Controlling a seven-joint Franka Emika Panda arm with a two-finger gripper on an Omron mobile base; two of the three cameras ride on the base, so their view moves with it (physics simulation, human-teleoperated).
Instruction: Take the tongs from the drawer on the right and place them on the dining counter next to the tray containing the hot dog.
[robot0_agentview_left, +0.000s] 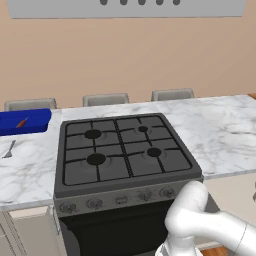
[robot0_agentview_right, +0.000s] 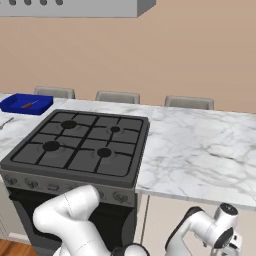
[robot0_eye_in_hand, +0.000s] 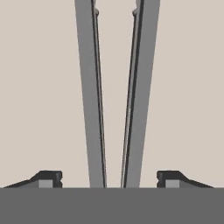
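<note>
Straddling the tongs, the gripper has its jaws spread wide, the left fingertip and right one low in the hand view, each clear of the two grey arms running up the frame's middle over the beige drawer floor. In the right base view, the arm bends low at bottom, reaching lower right; the tray sits upper left.

My views are bright and evenly lit, rendered flat, with no glare and no clear light source. Shadows are faint: only thin dark edges along the tongs before my hand. The base views look slightly soft, without edge distortion.
</note>
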